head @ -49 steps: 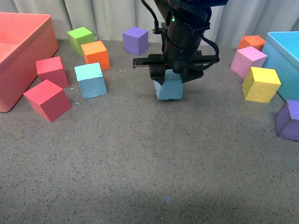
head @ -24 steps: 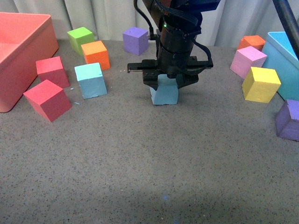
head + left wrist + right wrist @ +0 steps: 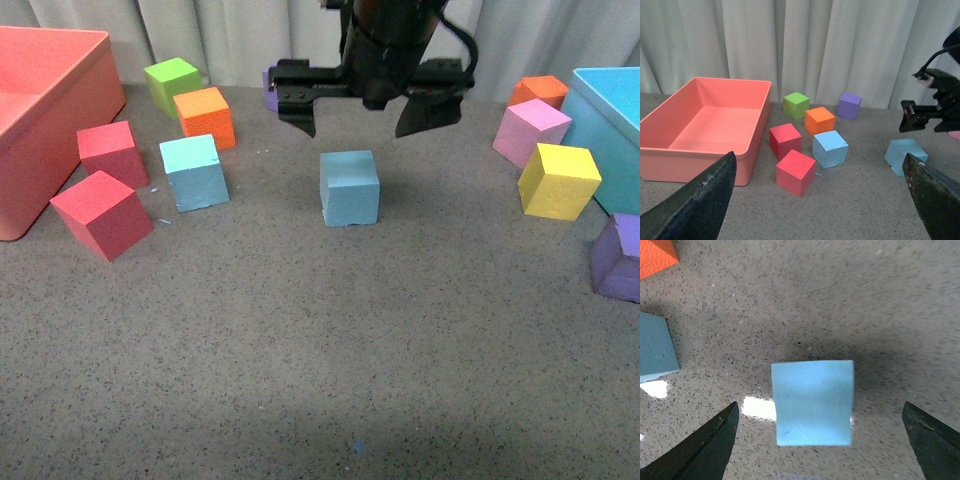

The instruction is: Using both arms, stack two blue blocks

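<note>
One blue block (image 3: 349, 187) rests on the grey table near the middle. The other blue block (image 3: 194, 172) sits to its left, beside the red cubes. My right gripper (image 3: 358, 125) hangs open directly above the middle block, clear of it and empty. In the right wrist view the middle block (image 3: 812, 402) lies between the wide-open gripper (image 3: 820, 445), and the other block (image 3: 655, 347) shows at the edge. My left gripper (image 3: 819, 200) is open and empty, well back from both blocks (image 3: 830, 149) (image 3: 905, 156). It is not in the front view.
A coral bin (image 3: 60, 110) stands at the far left with two red cubes (image 3: 100, 212) beside it. Green (image 3: 172, 82), orange (image 3: 205, 115) and purple (image 3: 272, 85) cubes lie behind. Pink (image 3: 530, 130), yellow (image 3: 558, 180) and purple (image 3: 618, 258) cubes sit by the cyan bin (image 3: 610, 130) at right.
My right gripper has opened, let go of the middle blue block on the table and risen above it. The block has shifted slightly left.
</note>
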`<state>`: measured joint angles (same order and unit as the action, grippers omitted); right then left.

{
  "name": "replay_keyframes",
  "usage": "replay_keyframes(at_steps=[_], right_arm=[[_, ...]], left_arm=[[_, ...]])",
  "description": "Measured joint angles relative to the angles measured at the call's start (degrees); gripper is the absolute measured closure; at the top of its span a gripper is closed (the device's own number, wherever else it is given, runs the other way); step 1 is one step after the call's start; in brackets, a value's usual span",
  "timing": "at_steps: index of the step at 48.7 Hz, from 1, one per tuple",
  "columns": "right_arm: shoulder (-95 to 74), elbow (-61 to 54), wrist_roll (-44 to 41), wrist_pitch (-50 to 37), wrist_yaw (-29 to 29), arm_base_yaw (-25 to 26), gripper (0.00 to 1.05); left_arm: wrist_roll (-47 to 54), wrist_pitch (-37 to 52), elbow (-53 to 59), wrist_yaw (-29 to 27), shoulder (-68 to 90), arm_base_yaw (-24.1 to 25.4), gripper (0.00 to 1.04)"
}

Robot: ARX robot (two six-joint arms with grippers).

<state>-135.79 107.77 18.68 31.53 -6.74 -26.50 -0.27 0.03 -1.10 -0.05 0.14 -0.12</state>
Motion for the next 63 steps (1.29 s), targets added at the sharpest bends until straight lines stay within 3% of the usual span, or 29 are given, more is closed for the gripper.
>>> replay_keyframes(at_steps=[3, 4, 7, 8, 14, 18, 26, 40, 60, 63], right_arm=[[1.9, -0.7, -0.3, -0.9, -1.2, 0.1, 0.1], [3.0, -3.2, -1.9, -5.8, -3.8, 0.0, 0.13], [8.0, -16.4, -8.1, -27.2, -14.0, 0.5, 0.25], [8.7, -18.6, -9.5, -30.1, -14.7, 0.6, 0.26], [19.5, -48.7, -16.4, -74.1, -13.5, 5.0, 0.53], [27.2, -61.4, -17.7, -93.8, -11.3, 8.3, 0.71], [38.1, -77.0, -18.6, -98.4, -7.2, 12.5, 1.04], [51.6, -91.1, -18.7, -98.5, -2.5, 17.4, 1.04], [71.6, -102.4, -18.7, -89.3, 2.2, 22.0, 1.04], [74.5, -103.3, -18.7, -87.3, 5.6, 24.2, 1.04]], left_arm=[[0.0, 0.0, 0.0, 0.0, 0.0, 0.0, 0.07], [0.0, 0.0, 0.0, 0.0, 0.0, 0.0, 0.07], [0.0, 0.0, 0.0, 0.0, 0.0, 0.0, 0.07], [0.0, 0.0, 0.0, 0.1, 0.0, 0.0, 0.07], [0.0, 0.0, 0.0, -0.1, 0.0, 0.0, 0.07], [0.0, 0.0, 0.0, 0.0, 0.0, 0.0, 0.07], [0.0, 0.0, 0.0, 0.0, 0.0, 0.0, 0.07], [0.0, 0.0, 0.0, 0.0, 0.0, 0.0, 0.07], [0.0, 0.0, 0.0, 0.0, 0.0, 0.0, 0.07], [0.0, 0.0, 0.0, 0.0, 0.0, 0.0, 0.07]])
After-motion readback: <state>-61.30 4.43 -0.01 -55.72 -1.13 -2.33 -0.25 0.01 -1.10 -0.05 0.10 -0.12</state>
